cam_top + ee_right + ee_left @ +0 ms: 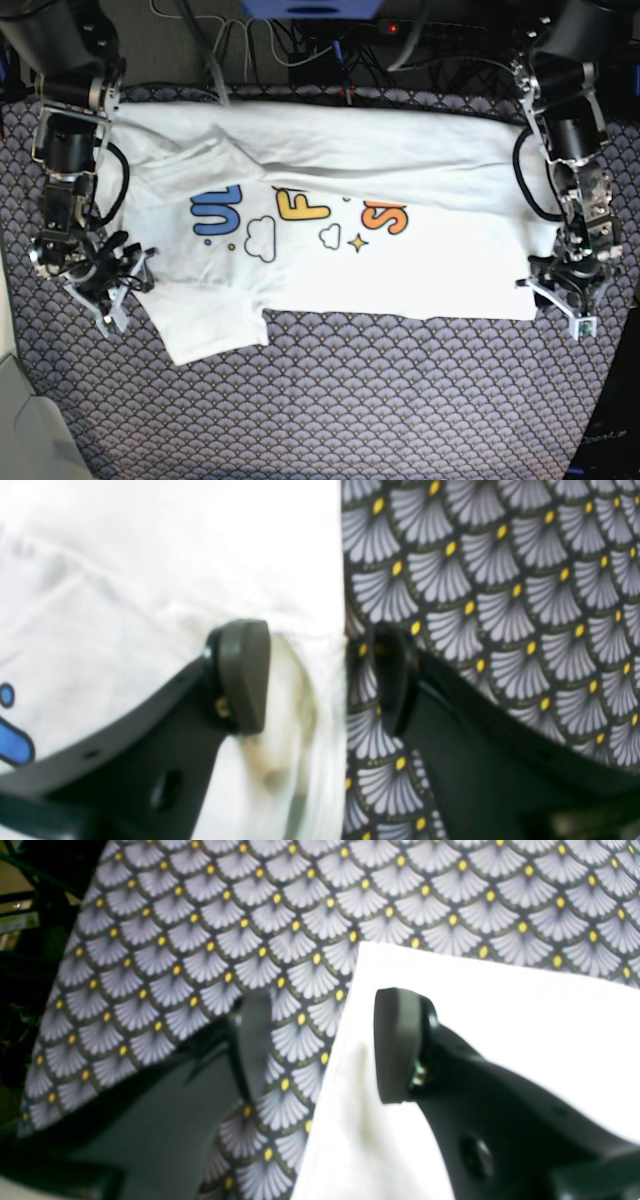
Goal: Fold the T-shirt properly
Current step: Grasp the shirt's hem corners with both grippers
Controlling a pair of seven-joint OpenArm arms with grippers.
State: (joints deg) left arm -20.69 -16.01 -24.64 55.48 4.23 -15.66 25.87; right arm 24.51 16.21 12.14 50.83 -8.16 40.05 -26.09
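While both end effectors stand spread with nothing between their pads, each straddles an edge of the T-shirt. The left end effector [320, 1045] has one pad over the white cloth and the other over the patterned cover, at the shirt's lower corner. The right end effector [325, 677] likewise brackets the sleeve edge. The T-shirt [340, 250] lies print up across the desk [350, 410], its top part folded down over the lettering.
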